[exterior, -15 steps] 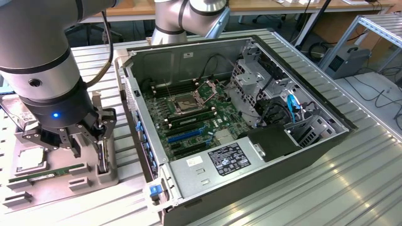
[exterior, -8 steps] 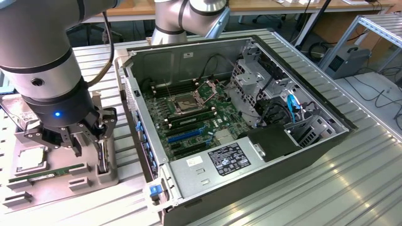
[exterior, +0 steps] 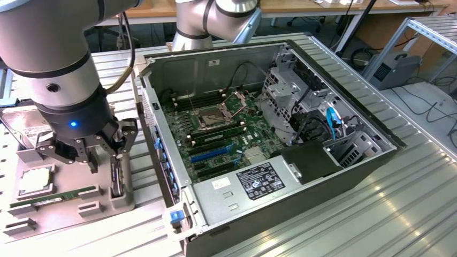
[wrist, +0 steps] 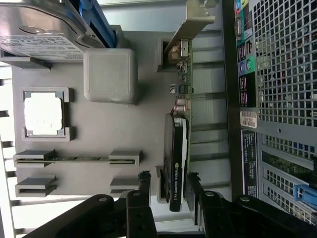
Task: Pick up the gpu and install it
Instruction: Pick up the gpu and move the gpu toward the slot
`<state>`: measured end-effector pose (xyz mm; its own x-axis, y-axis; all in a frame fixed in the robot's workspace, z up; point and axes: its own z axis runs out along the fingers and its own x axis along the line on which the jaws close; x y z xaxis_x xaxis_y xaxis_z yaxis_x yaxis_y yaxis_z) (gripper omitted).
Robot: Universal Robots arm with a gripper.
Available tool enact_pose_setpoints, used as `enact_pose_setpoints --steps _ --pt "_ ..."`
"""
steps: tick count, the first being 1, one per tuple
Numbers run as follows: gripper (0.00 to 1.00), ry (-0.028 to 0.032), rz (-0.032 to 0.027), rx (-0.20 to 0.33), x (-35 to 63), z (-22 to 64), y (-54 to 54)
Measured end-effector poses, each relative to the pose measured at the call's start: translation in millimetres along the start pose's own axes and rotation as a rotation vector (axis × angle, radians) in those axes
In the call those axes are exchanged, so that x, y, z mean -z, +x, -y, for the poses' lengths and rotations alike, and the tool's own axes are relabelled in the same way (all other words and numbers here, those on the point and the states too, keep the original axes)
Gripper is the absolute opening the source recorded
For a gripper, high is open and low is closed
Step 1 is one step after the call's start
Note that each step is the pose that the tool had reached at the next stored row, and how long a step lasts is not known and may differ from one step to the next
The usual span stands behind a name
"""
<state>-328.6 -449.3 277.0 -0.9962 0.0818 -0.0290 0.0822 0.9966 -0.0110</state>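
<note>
Claw state: claw [exterior: 106, 155] stands part open with nothing clamped; one of its fingers [wrist: 143, 191] sits on each flat side of the gpu [wrist: 177, 158]
Gpu place: on edge in a holder at the border of the tray [wrist: 99, 129] nearest the case [exterior: 300, 134]; not yet in the case
Bearing, claw to gpu: in the exterior view the gpu [exterior: 117, 179] lies at 5 o'clock of the claw, directly under the fingertips and very near; contact cannot be told
Long axis: in the exterior view it runs 12 to 6 o'clock, parallel to the case wall; the jaw gap crosses it, so the pads face the card's flats
Grip zone: fan-shroud end of the card; the bare board end and the silver bracket [wrist: 195, 22] lie outside the jaws
Drive [exterior: 20, 126]: 10 o'clock of the claw, well apart
Cpu [exterior: 34, 182]: 8 o'clock of the claw, seated in its own frame, well apart
Memory stick [exterior: 57, 196]: 7 o'clock of the claw, lying in its own holder, apart from the gpu
Block [wrist: 110, 74]: grey, raised, beside the bracket end, clear of the jaws
Case: 3 o'clock of the claw, side open, mainboard exposed, blue slot [exterior: 211, 153] free
Obstruction: the holder post stands just beside the card next to one finger; the case wall is near on the other side; side room is judged small
</note>
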Motion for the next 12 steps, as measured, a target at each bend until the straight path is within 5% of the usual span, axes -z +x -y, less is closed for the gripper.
enact_pose_setpoints --steps 12 --pt "0.42 0.0084 0.0007 0.000 -13.6 -23.0 -7.3"
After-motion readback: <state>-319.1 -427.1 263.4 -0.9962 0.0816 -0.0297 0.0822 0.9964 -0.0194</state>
